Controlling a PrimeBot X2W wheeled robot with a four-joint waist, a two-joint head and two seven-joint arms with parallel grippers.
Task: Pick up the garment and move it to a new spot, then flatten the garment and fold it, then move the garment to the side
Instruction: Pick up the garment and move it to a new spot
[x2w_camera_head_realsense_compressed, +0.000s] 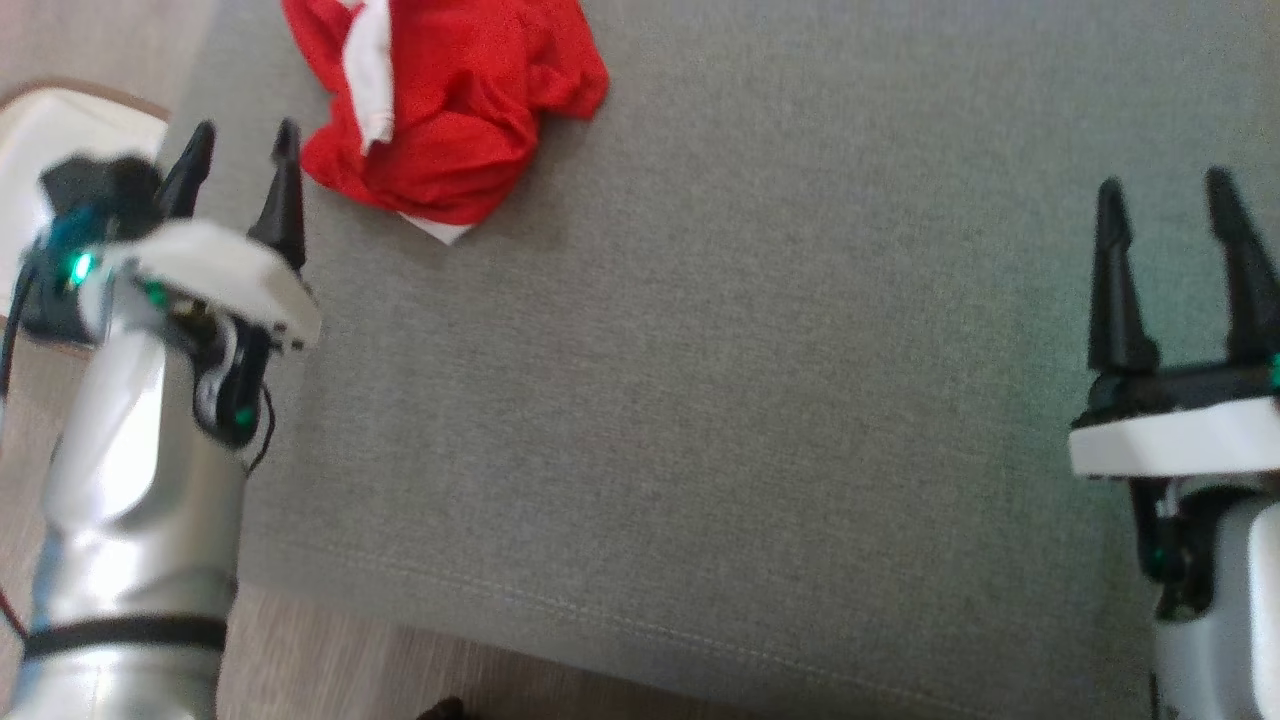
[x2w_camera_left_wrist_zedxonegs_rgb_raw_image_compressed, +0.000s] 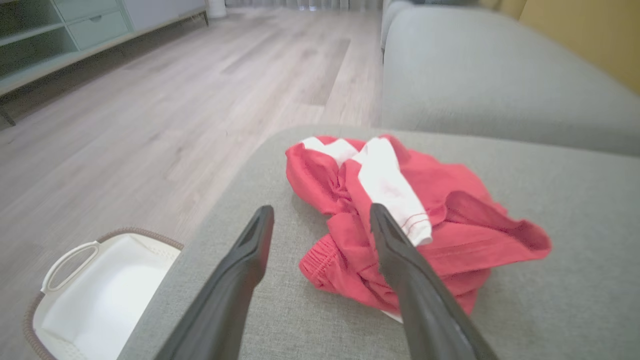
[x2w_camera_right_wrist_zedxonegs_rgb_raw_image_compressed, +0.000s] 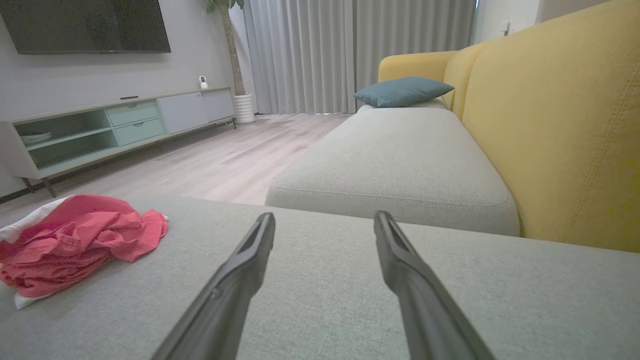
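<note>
Your left gripper (x2w_camera_head_realsense_compressed: 246, 145) sits nearest: fingers spread wide, empty, at the left edge of the cushion (x2w_camera_head_realsense_compressed: 700, 400), just short of the garment (x2w_camera_head_realsense_compressed: 450, 110). Right gripper (x2w_camera_head_realsense_compressed: 1163, 195) is also wide and empty, well apart on the right. The garment is a crumpled red-and-white heap ahead of your left gripper, untouched. I read this as step one, with the pick-up not yet made. Next move needs left forward and down onto the near bunched fold; grab a thick bit. Mind the basket (x2w_camera_left_wrist_zedxonegs_rgb_raw_image_compressed: 67, 257) on the floor beside that edge.
</note>
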